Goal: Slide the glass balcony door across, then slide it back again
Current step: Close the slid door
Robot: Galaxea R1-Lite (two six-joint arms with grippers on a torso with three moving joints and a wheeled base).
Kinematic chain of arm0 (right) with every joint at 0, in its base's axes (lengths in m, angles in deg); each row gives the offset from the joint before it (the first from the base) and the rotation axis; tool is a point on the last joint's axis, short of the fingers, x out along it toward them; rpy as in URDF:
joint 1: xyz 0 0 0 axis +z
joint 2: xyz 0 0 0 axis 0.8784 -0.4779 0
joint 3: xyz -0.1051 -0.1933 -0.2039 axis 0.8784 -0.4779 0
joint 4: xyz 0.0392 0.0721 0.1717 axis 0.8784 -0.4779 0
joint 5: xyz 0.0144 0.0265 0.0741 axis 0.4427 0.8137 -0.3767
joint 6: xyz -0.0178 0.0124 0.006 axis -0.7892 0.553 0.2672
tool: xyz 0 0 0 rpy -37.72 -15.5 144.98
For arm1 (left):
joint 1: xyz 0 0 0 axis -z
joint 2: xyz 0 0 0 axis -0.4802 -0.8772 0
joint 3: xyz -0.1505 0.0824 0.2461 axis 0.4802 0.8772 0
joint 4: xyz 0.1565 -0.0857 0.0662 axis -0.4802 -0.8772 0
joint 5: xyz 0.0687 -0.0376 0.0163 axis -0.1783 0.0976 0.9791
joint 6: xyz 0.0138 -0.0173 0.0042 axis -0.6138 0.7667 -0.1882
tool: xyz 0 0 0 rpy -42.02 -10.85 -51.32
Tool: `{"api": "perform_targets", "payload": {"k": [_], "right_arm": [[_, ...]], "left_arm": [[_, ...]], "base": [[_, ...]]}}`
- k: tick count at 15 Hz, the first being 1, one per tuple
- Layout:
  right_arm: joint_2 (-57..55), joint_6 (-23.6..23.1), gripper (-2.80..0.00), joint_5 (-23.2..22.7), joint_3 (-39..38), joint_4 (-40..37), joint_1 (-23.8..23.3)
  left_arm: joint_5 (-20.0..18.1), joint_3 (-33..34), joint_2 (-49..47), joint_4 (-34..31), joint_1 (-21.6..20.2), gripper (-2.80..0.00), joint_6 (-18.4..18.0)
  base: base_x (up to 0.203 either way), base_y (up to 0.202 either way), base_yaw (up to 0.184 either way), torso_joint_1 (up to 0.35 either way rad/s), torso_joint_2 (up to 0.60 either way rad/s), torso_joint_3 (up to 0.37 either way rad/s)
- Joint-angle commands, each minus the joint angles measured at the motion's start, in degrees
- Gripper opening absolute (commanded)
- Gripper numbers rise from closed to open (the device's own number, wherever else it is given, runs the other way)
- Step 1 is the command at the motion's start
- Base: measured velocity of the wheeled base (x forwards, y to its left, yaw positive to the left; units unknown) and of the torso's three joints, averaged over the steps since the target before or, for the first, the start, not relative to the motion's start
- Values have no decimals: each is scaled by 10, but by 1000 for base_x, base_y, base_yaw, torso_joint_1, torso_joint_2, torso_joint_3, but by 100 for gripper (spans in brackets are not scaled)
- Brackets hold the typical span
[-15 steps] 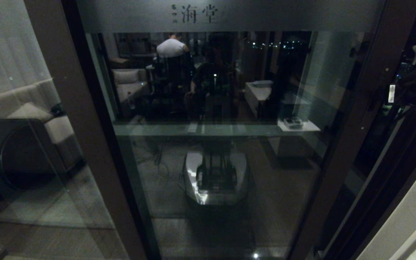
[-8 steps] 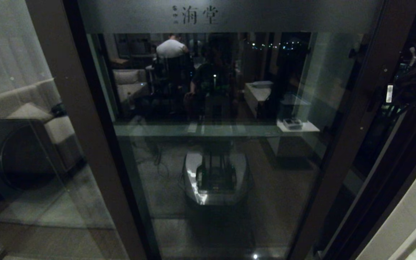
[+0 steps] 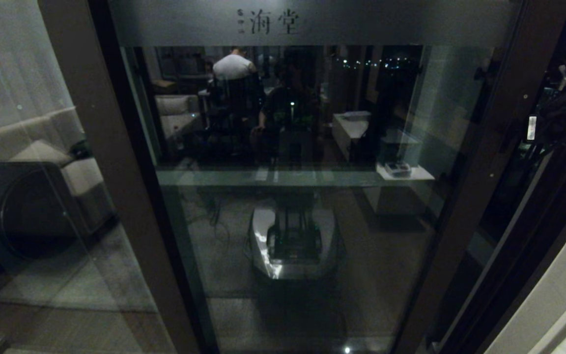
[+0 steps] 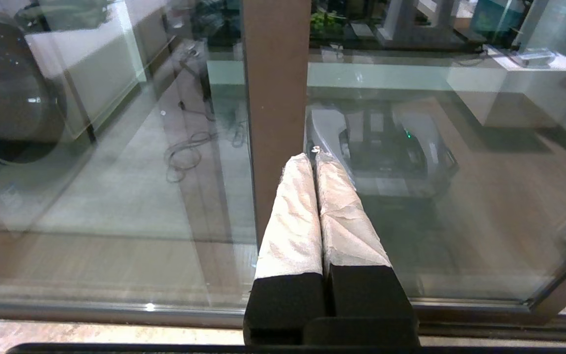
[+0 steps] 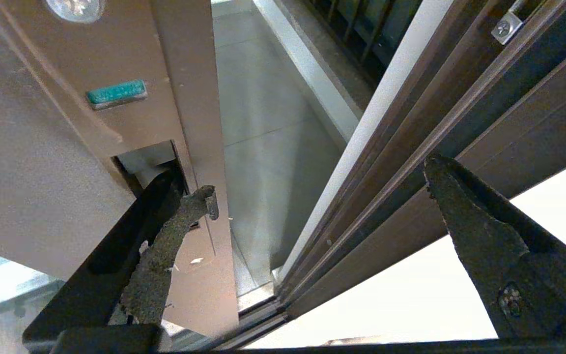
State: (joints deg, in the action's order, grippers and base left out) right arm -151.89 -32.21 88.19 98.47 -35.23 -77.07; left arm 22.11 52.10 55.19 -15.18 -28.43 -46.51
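Observation:
The glass balcony door point(image 3: 288, 221) fills the head view, its frosted band with characters point(image 3: 312, 22) at the top. Its right stile point(image 3: 489, 147) stands a narrow gap away from the dark outer frame point(image 5: 410, 142). My right gripper point(image 5: 320, 179) is open at that stile. One finger point(image 5: 175, 231) is hooked into the recessed slot point(image 5: 150, 162); the other finger point(image 5: 479, 231) hangs free over the frame side. My left gripper point(image 4: 312, 158) is shut on nothing, low down, pointing at the brown stile point(image 4: 275, 98) on the door's left side.
The unmoving glass panel point(image 3: 27, 147) at the left shows a sofa and a dark round appliance point(image 3: 22, 211). Pale balcony floor point(image 5: 263, 123) shows through the gap. A white wall point(image 3: 548, 305) borders the frame at the right. The robot's base is mirrored in the glass point(image 3: 293, 241).
The door's frosted characters and left stile have crept slightly to the right. The right arm stays at the right stile.

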Motion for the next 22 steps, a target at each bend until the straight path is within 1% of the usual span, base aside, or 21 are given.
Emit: {"api": "perform_targets", "payload": {"k": [1,7,12,19,22], "right_arm": [[-8,0,0,5,6,4,-6],[-11,-1,0,5,8,7,-15],[-18,-5,0,6,8,31,-27],[-18,-5,0,8,8,37,-28],[-23,-6,0,14,15,38,-38]], "left_arm": [[0,1,0,0,0,-280,0],[0,0,0,0,0,-280,0],[0,0,0,0,0,-280,0],[0,1,0,0,0,-280,0],[0,1,0,0,0,-280,0]], "base": [[0,0,0,0,0,0],[0,0,0,0,0,0],[0,0,0,0,0,0],[0,0,0,0,0,0],[0,0,0,0,0,0]]}}
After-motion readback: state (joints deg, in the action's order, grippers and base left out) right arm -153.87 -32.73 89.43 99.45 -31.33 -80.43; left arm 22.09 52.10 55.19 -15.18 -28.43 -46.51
